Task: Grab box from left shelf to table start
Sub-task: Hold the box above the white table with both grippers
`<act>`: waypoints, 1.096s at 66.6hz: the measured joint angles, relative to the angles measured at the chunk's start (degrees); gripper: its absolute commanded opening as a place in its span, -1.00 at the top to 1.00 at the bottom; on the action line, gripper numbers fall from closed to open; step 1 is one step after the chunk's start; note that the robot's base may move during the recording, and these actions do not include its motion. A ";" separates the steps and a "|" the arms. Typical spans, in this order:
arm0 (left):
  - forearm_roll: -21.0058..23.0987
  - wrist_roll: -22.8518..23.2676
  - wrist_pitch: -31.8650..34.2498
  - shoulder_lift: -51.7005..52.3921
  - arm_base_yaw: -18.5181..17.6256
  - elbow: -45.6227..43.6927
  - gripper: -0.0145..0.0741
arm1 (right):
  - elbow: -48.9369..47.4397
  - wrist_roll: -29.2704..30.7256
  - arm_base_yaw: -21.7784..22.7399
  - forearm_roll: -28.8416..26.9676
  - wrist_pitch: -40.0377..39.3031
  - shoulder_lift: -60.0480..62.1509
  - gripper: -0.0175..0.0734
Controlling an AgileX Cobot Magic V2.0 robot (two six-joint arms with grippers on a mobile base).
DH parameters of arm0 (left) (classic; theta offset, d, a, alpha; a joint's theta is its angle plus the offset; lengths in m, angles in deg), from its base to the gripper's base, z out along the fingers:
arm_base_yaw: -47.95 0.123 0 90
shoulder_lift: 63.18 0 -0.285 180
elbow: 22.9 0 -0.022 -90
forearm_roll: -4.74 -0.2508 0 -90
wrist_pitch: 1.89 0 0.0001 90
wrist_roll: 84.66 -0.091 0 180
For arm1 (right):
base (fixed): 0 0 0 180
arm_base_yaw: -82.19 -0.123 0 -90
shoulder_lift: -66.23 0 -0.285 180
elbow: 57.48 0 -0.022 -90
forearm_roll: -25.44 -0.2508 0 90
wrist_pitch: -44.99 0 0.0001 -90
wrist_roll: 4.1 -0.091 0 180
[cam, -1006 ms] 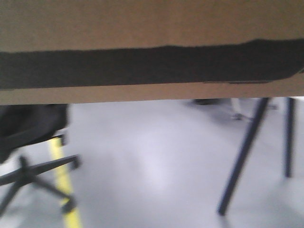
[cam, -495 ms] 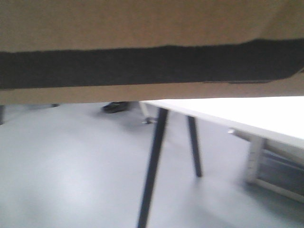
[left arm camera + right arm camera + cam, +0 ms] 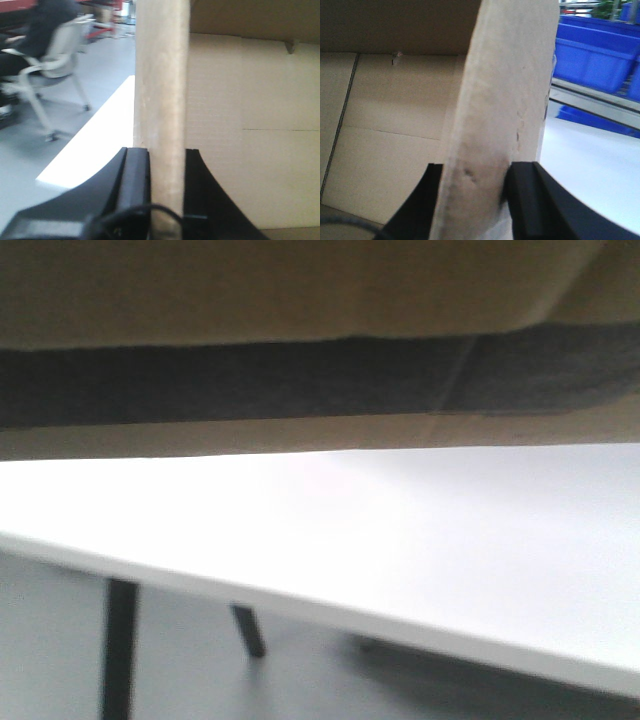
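Low in each wrist view, the left gripper (image 3: 165,200) and right gripper (image 3: 475,200) are pinching walls of the box (image 3: 300,300), which is hanging across the front view's top, above the white table (image 3: 420,540); blue bins (image 3: 590,55) are sitting far upper right.

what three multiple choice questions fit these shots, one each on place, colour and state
1. Where is the box in the front view?
A over the white table
B on a shelf
C flat on the floor

2. What colour are the bins behind the box in the right wrist view?
A red
B green
C blue

3. How is the left gripper?
A open, off the box
B shut on a box wall
C out of view

Answers: 1 A, the white tabletop spreads beneath its edge; 2 C, the bins are plainly blue; 3 B, it clamps the wall from both sides.
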 measured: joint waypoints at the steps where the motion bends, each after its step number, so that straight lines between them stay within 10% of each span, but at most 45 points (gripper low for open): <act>1: 0.00 0.00 0.00 0.00 0.00 0.00 0.90 | 0.00 0.00 0.00 0.00 0.00 0.00 0.47; 73: 0.12 0.00 0.11 -0.43 0.00 0.00 0.90 | 0.00 0.00 0.00 0.00 0.00 0.00 0.47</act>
